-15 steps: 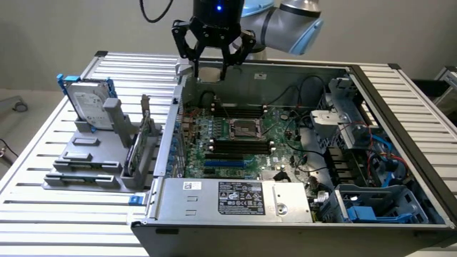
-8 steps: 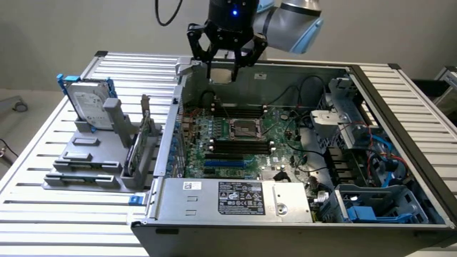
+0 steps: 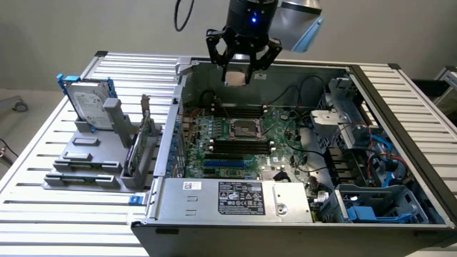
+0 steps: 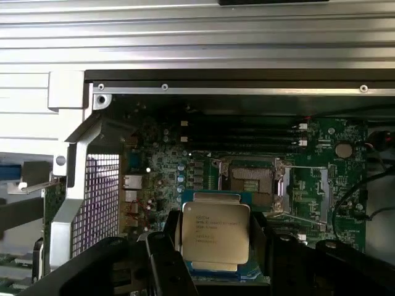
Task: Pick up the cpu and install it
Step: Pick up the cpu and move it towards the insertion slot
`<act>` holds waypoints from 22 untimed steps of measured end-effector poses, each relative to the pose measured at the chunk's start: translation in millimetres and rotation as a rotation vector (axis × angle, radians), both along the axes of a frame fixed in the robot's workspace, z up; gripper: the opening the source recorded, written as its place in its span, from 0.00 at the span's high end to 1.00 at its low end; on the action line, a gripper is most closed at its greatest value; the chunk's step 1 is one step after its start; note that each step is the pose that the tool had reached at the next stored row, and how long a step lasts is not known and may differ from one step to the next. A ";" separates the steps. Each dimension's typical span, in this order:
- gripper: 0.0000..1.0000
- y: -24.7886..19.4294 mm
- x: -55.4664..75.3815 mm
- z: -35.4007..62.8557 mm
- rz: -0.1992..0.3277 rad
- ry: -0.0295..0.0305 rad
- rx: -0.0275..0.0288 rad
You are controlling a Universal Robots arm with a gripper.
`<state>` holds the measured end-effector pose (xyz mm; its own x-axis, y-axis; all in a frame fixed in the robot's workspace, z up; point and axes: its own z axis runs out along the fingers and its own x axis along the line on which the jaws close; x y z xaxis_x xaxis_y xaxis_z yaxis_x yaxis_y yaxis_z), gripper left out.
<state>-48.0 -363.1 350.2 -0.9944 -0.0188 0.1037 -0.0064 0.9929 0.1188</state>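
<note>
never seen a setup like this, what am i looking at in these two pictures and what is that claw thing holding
The machine is a robot arm ending in a gripper, a claw with fingers. One picture comes from a camera standing off the arm; the other comes from a camera on the arm's wrist, looking past the fingers. On the slatted table lies an open computer case with its motherboard showing. On the exterior view's left stands a grey rack with a hard drive. The gripper holds the cpu, a small silver chip, in the air above the case. The socket on the motherboard looks empty.
</note>
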 end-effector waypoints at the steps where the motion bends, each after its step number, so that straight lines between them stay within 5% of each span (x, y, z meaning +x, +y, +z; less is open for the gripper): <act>1: 0.45 1.0 2.7 -1.8 0.000 0.0000 0.0000; 22: 0.45 11.0 33.8 -40.1 0.000 0.0000 -0.0003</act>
<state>-14.2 -352.2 310.2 -0.9944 -0.0187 0.1036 -0.0063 0.9929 0.1185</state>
